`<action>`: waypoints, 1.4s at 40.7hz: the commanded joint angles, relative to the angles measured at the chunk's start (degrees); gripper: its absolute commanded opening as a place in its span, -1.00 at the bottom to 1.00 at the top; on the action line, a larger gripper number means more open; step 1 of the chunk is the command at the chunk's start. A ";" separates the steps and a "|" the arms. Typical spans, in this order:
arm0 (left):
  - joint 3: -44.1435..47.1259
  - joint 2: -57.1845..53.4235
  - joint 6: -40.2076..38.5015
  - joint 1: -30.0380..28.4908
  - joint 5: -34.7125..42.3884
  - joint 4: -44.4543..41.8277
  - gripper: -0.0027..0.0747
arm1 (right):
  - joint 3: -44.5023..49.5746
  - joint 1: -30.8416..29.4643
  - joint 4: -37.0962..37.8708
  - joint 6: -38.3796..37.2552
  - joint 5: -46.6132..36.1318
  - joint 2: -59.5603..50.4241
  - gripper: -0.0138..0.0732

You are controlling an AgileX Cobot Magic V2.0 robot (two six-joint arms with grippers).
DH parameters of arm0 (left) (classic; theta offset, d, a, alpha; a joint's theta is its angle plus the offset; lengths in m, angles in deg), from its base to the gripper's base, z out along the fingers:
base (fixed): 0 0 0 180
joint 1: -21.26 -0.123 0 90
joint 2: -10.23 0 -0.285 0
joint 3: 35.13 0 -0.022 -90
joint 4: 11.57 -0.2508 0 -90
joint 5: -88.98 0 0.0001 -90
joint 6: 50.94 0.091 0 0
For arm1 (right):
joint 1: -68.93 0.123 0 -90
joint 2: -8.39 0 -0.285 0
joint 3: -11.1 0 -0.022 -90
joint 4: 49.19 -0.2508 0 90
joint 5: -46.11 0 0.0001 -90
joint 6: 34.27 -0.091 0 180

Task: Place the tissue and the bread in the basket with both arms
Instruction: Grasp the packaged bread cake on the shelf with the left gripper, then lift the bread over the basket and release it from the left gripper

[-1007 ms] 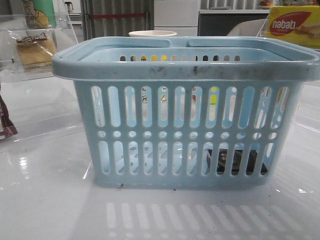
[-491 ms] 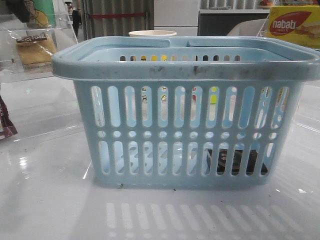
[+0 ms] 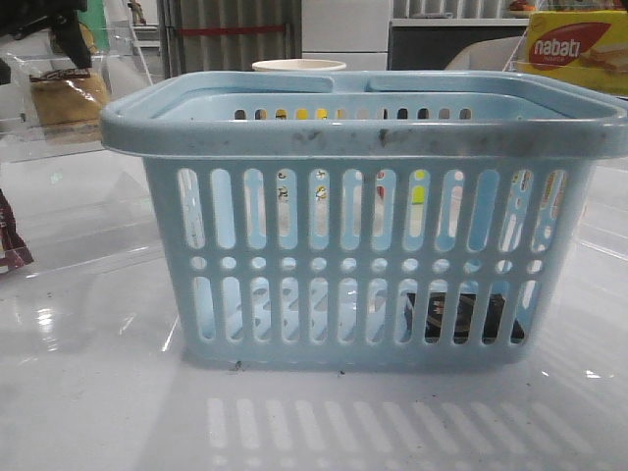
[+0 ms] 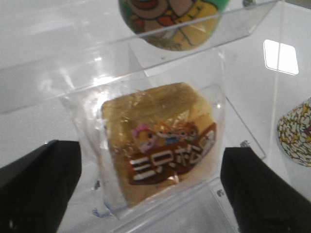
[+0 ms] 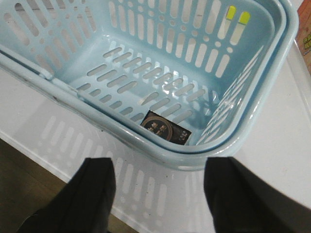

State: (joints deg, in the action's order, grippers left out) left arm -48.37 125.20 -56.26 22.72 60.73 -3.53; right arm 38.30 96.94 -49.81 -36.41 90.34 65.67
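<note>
The light blue basket (image 3: pixel 363 216) stands mid-table. The dark tissue pack (image 3: pixel 471 316) lies flat on its floor at the right, seen through the slots, and also shows in the right wrist view (image 5: pixel 165 130). The bread (image 3: pixel 67 98), tan in a clear bag with a dark label strip, lies in a clear shelf at the far left. My left gripper (image 3: pixel 49 39) hovers just above it. In the left wrist view this gripper (image 4: pixel 148 165) is open, its fingers either side of the bread (image 4: pixel 160 141) without touching it. My right gripper (image 5: pixel 160 189) is open and empty, over the table just outside the basket rim (image 5: pixel 233 145).
A clear acrylic shelf (image 3: pixel 123 59) holds the bread, with a cartoon-printed round item (image 4: pixel 170 19) on its upper level. A yellow nabati box (image 3: pixel 574 49) stands far right, a white cup (image 3: pixel 299 66) behind the basket, a brown-and-white packet (image 3: pixel 10 245) at the left edge. The table edge (image 5: pixel 29 150) lies near my right gripper.
My left gripper has come into the front view at the top left and moved down towards the bread. The basket and tissue have not moved.
</note>
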 commanded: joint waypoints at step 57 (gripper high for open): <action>-2.60 -5.03 0.89 -1.29 1.55 4.83 -0.69 | -1.62 0.04 0.62 0.60 -3.64 -0.48 0.49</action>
State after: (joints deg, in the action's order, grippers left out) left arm -49.06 126.50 -56.23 21.37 60.30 0.70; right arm 38.30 96.94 -49.81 -36.41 90.34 65.67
